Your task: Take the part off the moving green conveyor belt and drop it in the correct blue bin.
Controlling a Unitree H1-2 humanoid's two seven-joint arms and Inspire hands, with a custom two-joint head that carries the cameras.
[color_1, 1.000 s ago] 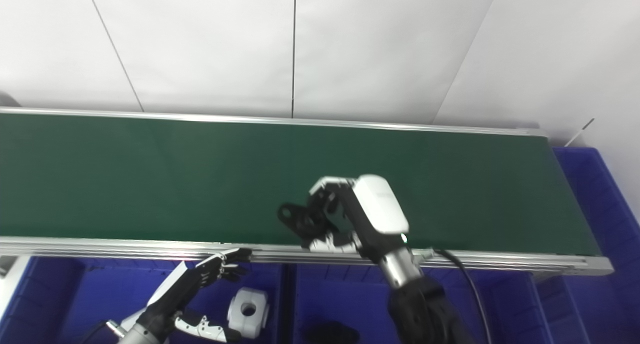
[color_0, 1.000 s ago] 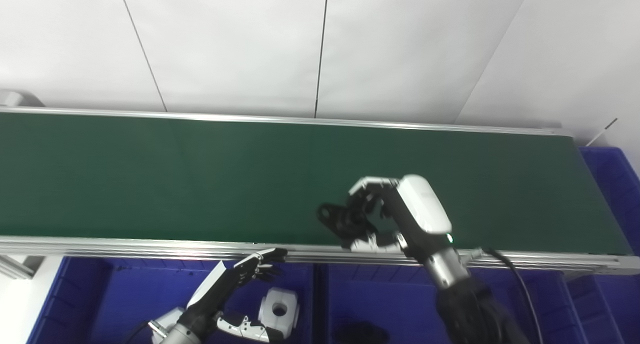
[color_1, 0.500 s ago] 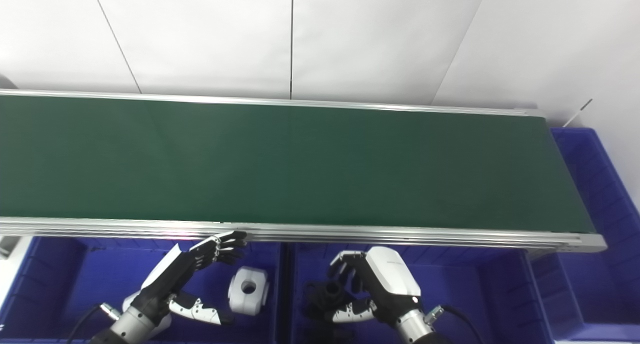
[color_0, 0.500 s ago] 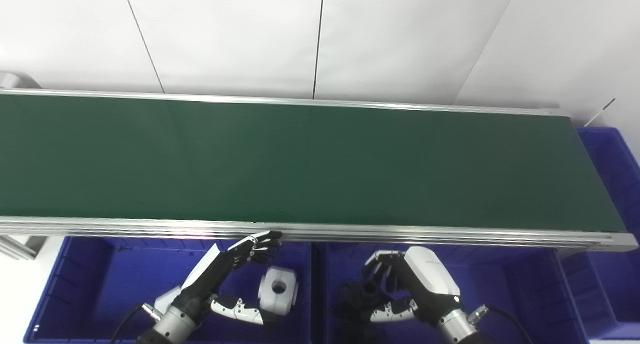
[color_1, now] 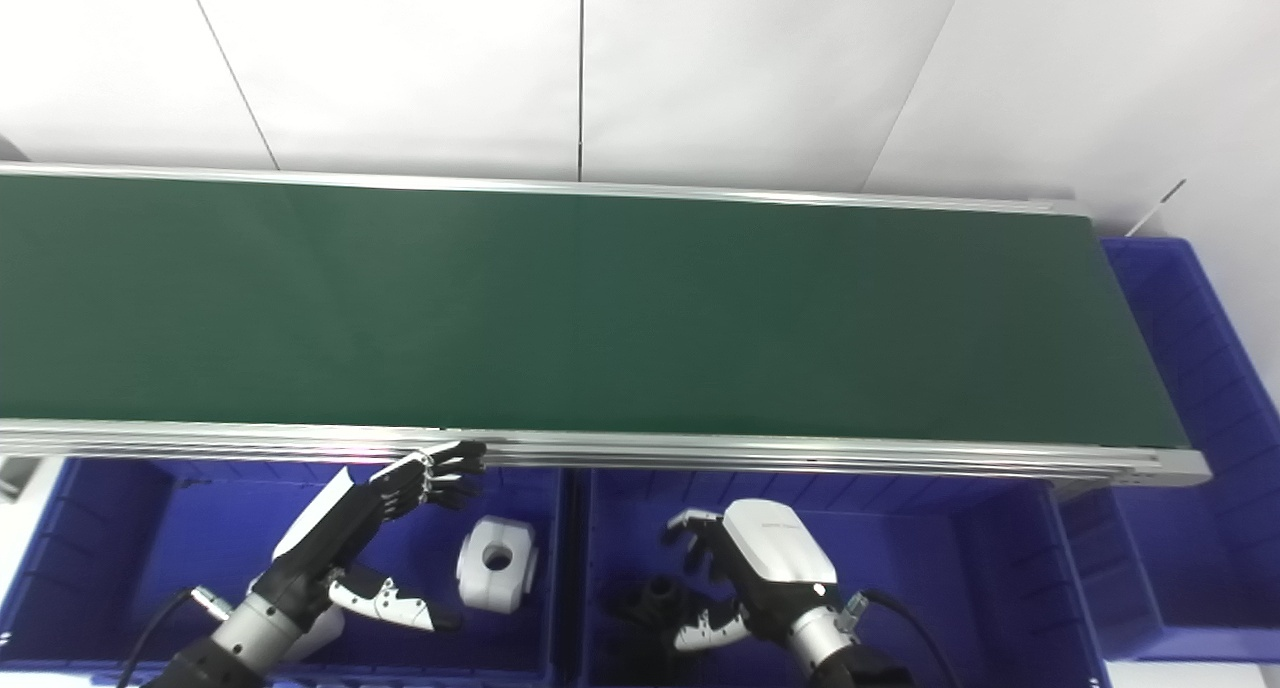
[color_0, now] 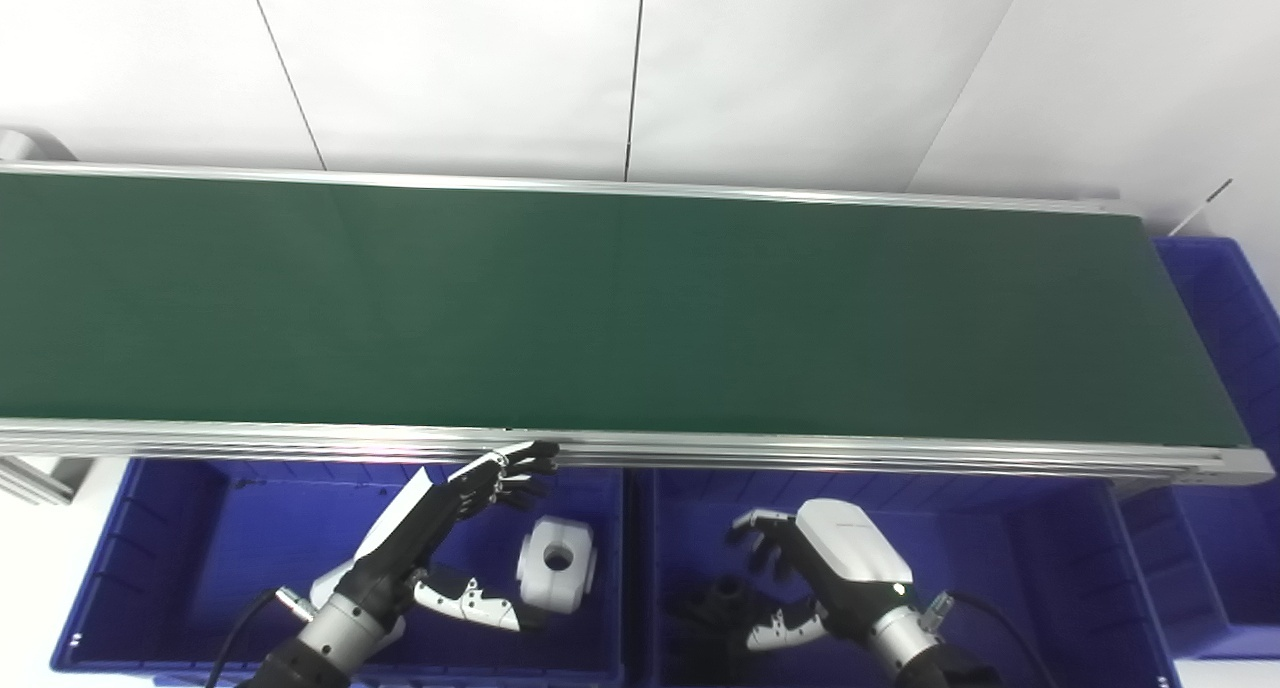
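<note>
Fingers of the right hand, white-backed with black undersides, now stand spread and hold nothing; half a second ago they were curled around the black moulded part with a round hole, so the release has just happened. Going from the biggest thing down: the long dark green conveyor belt with aluminium side rails carries nothing in either view, and the head cameras have tilted a little, so its shift in the picture is no real move. Below its near rail, the middle blue plastic bin now holds the black part, which lies on the bin floor just left of the open hand and apart from its fingertips. The left blue plastic bin holds a white rounded block with a hole, and the left hand waits above it as before, fingers stretched out and empty. Sorting by colour looks satisfied, so this drop seems done.
</note>
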